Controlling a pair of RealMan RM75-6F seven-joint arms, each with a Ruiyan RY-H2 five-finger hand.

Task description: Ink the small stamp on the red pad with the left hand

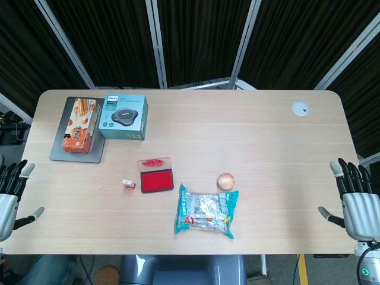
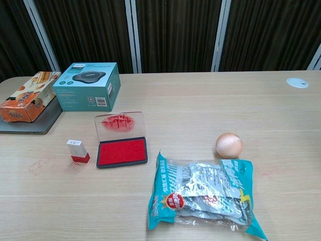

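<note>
Small stamp upright on the table, white top over red base, just left of the red pad and apart from it. Faint red smudges on the wood left of the stamp. Pad open, clear lid tilted up at its far edge and smeared with red ink, red cushion facing up in a dark frame.

Left hand at the near left edge of the table, holding nothing, fingers apart and pointing away, thumb out toward the right; well apart from stamp and pad. Right hand at the near right edge, likewise holding nothing, fingers spread and pointing away, thumb out toward the left. Neither hand visible in the chest view.

Far left: grey tray bearing an orange biscuit box. Just right of it, a teal box printed with a dark round device. Right of the pad, near the table's middle, a brown egg. Near side of the egg, a blue and silver snack bag lying flat, its far edge close to the egg. Far right corner: small white round disc set in the tabletop. Dark curtain with pale metal struts behind the table.
</note>
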